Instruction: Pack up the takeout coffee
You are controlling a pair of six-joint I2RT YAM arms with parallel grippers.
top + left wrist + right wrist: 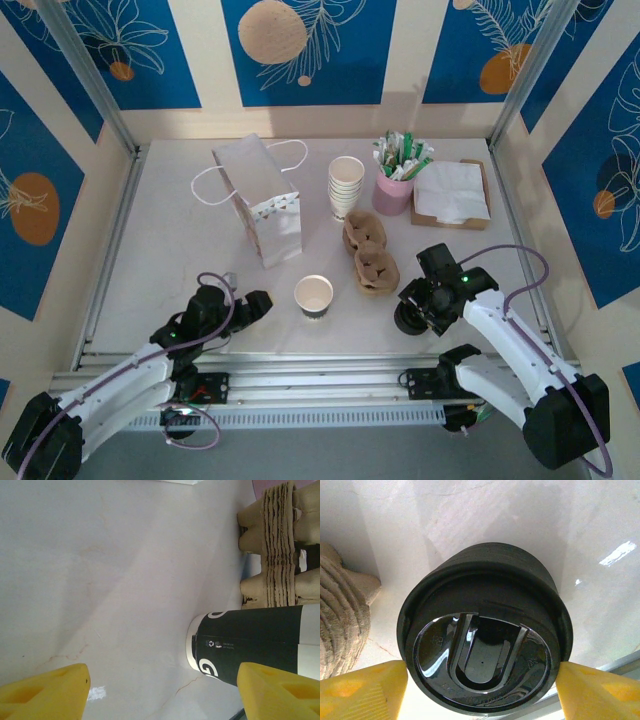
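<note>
The takeout coffee (408,320), a small cup with a glossy black lid (480,645), stands at the near right of the table. My right gripper (413,311) (482,692) straddles it, open, with a yellow finger on either side of the lid. A lidless cup (314,296) with a black sleeve (250,645) stands at the near centre. My left gripper (248,298) (162,695) is just left of that cup. It is open with nothing between its fingers, and the cup sits by its right finger (280,690).
A white paper bag (262,205) with handles stands at the back left. Brown pulp cup carriers (368,255) (275,545) lie between the two cups. Behind them are a stack of white cups (346,185), a pink holder of sachets (394,188) and a napkin tray (452,195).
</note>
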